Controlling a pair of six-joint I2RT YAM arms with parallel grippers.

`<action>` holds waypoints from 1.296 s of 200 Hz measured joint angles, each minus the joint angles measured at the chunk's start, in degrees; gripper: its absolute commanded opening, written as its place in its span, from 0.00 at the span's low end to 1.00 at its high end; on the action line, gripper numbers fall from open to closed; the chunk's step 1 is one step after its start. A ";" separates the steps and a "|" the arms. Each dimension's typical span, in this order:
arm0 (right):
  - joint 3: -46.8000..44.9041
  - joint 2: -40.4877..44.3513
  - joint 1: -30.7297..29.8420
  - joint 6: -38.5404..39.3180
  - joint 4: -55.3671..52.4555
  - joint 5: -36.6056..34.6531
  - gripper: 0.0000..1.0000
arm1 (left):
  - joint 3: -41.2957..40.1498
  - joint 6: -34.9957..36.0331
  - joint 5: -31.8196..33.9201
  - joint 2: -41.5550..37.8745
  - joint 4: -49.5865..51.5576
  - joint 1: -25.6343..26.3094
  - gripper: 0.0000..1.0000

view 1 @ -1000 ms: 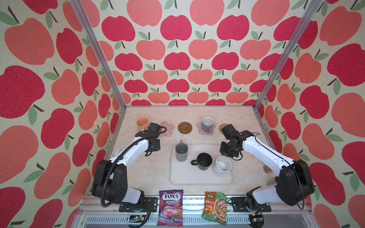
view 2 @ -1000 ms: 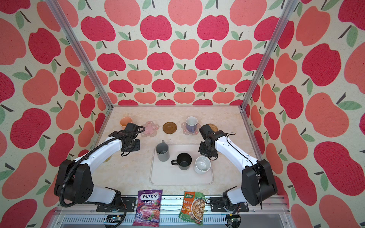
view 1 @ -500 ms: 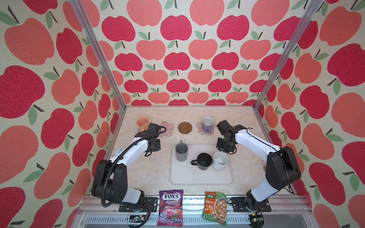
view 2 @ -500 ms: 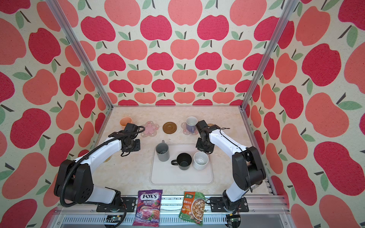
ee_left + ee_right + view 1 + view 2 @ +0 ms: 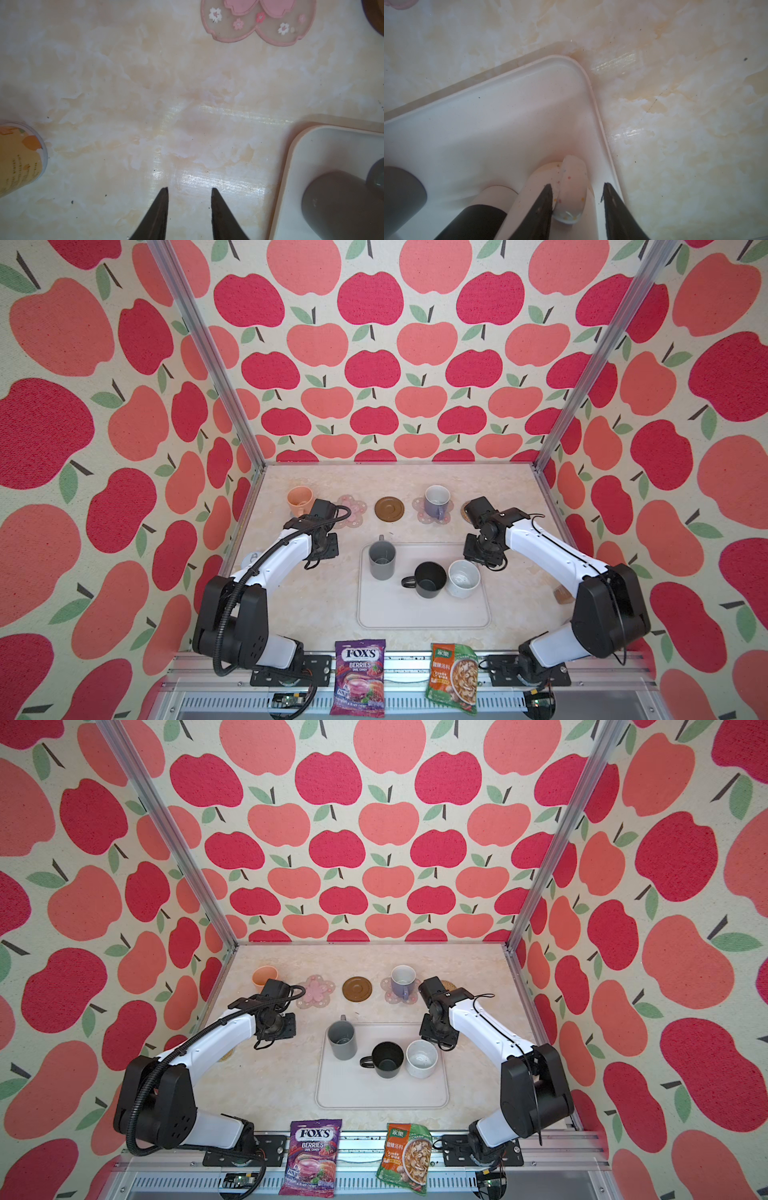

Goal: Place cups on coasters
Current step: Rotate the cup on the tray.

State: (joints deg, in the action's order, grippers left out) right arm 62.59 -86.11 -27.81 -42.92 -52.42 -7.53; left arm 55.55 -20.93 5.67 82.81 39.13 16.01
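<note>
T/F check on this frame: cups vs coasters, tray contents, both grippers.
1. The lavender mug stands on a pink flower coaster. True.
2. The brown round coaster carries a mug. False: it is bare.
3. Three mugs stand on the tray. True: grey mug, black mug, speckled white mug.
4. The left gripper holds the grey mug. False: its jaws are apart over bare table, holding nothing.
5. The right gripper is open at the speckled white mug's handle. True.
</note>
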 measured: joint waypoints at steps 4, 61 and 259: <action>-0.22 0.20 0.09 0.11 0.02 -0.11 0.45 | 0.00 0.00 -0.04 0.00 0.00 0.07 0.37; -3.87 3.93 1.33 1.09 -0.20 -2.19 0.49 | 0.07 0.00 -0.13 0.00 0.72 2.03 0.37; -19.78 18.38 -1.42 -3.89 -0.90 0.90 0.52 | 3.82 -0.63 2.91 0.50 4.04 8.13 0.37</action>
State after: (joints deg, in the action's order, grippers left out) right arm 42.81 -67.72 -29.23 -46.81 -53.32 -6.63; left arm 59.37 -21.56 8.58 83.31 43.18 24.14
